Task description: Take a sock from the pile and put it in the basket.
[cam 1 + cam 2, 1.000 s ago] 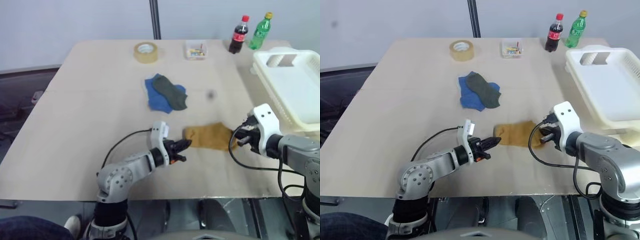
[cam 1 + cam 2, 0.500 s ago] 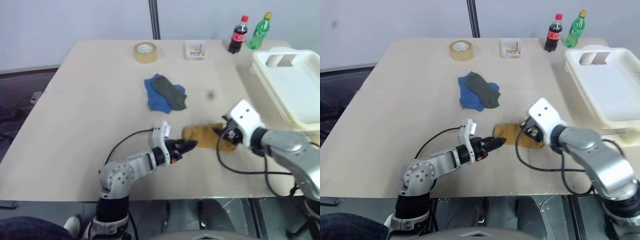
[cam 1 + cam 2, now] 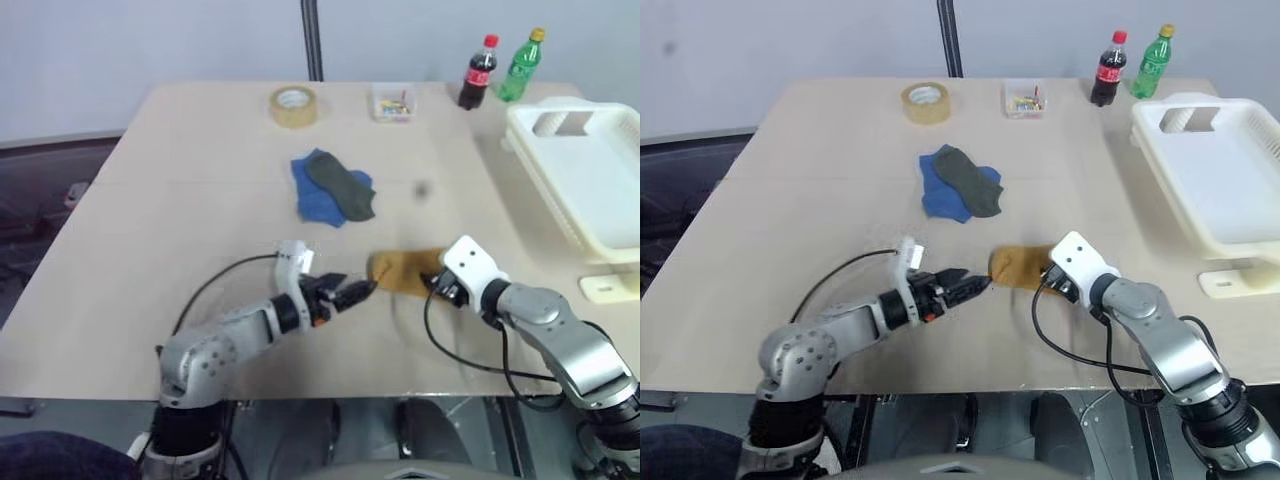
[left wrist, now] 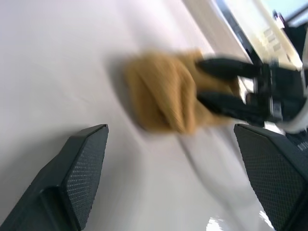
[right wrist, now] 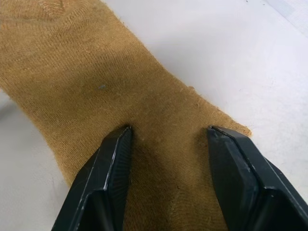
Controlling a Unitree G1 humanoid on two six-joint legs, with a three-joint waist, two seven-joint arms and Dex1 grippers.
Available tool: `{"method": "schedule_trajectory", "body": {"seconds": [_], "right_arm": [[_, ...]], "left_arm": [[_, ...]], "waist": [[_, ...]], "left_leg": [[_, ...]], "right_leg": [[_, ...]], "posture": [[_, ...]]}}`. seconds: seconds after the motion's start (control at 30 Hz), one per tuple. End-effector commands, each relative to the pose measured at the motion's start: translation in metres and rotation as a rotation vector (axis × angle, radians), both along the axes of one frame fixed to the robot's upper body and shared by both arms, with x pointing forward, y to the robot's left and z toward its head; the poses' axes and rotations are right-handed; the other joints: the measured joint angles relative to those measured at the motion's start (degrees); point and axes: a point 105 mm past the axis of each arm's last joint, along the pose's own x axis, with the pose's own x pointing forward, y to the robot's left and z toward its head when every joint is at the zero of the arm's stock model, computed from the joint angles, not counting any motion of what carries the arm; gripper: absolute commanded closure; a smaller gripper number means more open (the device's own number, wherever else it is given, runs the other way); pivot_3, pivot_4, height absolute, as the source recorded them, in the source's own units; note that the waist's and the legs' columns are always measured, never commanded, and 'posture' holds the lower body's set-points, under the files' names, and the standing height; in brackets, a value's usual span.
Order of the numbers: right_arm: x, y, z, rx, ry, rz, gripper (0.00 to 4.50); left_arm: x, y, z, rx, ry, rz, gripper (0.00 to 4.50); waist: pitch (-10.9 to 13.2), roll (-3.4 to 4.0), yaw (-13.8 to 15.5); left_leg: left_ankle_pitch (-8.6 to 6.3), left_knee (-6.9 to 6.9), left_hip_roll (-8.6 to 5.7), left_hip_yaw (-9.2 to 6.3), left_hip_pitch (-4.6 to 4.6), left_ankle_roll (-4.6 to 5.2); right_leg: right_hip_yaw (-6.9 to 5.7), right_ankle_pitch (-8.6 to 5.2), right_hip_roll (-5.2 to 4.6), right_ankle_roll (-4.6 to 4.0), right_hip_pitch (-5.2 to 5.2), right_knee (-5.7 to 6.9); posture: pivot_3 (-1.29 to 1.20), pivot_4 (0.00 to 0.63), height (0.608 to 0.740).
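The sock is lying flat on the table, at about 5 o'clock from the pile and well apart from the basket at 3 o'clock. The right gripper is being pressed onto the sock's end, jaws spread, cloth between them and nothing yet pinched. The left gripper is being held just beside the other end, jaws spread wide and empty. A fold should be gathered before the jaws are pressed together, and the sock lifted clear before it is carried across.
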Motion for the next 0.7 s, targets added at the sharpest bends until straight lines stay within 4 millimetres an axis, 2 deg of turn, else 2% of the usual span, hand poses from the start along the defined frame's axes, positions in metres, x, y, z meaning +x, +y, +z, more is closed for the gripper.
{"method": "schedule_trajectory", "body": {"seconds": [0.03,0.17,0.23,0.37,0.53,0.7], "right_arm": [[0.0,-0.005,-0.009,-0.014,0.029,-0.025,1.95],[0.002,-0.005,-0.009,-0.019,0.023,-0.025,1.95],[0.002,-0.005,-0.008,-0.023,0.02,-0.025,1.95],[0.003,-0.003,-0.007,-0.02,0.015,-0.027,1.95],[0.004,0.001,-0.005,-0.02,0.006,-0.022,1.95],[0.005,0.002,-0.006,-0.026,-0.001,-0.027,1.95]], "left_arm": [[0.024,0.014,0.004,-0.014,-0.003,0.053,0.04],[0.033,0.008,-0.009,-0.042,0.117,0.02,0.04],[0.032,-0.001,-0.022,0.0,0.174,-0.031,0.04],[0.032,-0.022,-0.036,-0.049,0.307,-0.117,0.04],[0.021,-0.039,-0.03,-0.187,0.418,-0.243,0.04],[0.025,-0.051,-0.034,-0.225,0.469,-0.271,0.04]], "waist": [[0.0,-0.01,0.0],[0.0,-0.02,-0.2],[0.0,-0.03,-0.2],[-0.2,-0.06,0.0],[-0.2,-0.09,-0.2],[-0.2,-0.09,-0.2]], "left_leg": [[-0.03,0.0,0.0,-0.08,0.12,0.04],[-0.03,0.0,-0.03,-0.25,0.17,0.05],[-0.03,0.01,-0.04,-0.28,0.16,0.05],[-0.03,0.01,-0.1,-0.41,0.25,0.05],[-0.04,-0.01,-0.14,-0.5,0.55,0.06],[-0.04,-0.04,-0.14,-0.51,0.57,0.05]], "right_leg": [[-0.08,-0.01,0.0,0.0,0.2,-0.05],[-0.21,-0.01,0.01,0.01,0.29,-0.04],[-0.23,-0.01,0.01,0.01,0.29,-0.04],[-0.35,-0.01,-0.03,0.02,0.45,-0.05],[-0.43,-0.03,-0.07,0.05,0.78,-0.15],[-0.43,-0.04,-0.06,0.05,0.77,-0.12]], "posture": [[0.0,0.15,0.738],[0.0,0.15,0.738],[0.0,0.15,0.738],[0.0,0.15,0.738],[0.0,0.15,0.738],[0.0,0.15,0.738]]}}
